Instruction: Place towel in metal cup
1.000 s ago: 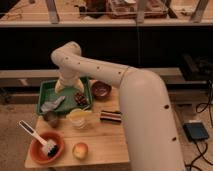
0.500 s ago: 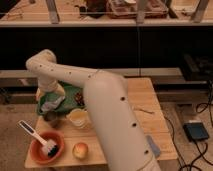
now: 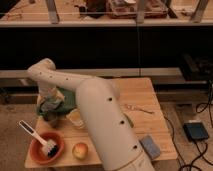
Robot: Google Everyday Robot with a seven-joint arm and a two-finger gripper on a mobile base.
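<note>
a white arm (image 3: 100, 120) rises from the front edge of the wooden desk (image 3: 142, 92), bends at a rounded elbow high on the left, and drops down to the desk's left end. there the pincer (image 3: 50, 98) sits low over the green tray (image 3: 66, 97), right against the towel (image 3: 49, 108) — the wrist and the cloth cover it, so i cannot tell whether it is apart, together or clamped on the cloth. the towel is a crumpled pale grey-green heap lying on the left part of the tray, bunched up directly under the end of the arm and touching it. the metal cup cannot be picked out; the arm and the cloth hide that part of the tray. just beside the tray, toward the front, stands a small yellow cup (image 3: 76, 119), partly behind the arm. at the front left corner is a red bowl (image 3: 37, 153) with a white brush (image 3: 34, 134) resting in it, bristles down in the bowl and handle leaning out to the upper left. an apple (image 3: 80, 150) lies just right of the bowl, close against the arm's base. on the far side of the arm a thin metal utensil (image 3: 138, 108) lies flat near the middle of the desk, and a blue-grey block (image 3: 150, 146) sits near the front right edge — well apart from the tray. on the floor to the right lies a dark pedal (image 3: 195, 131) with a cable.
</note>
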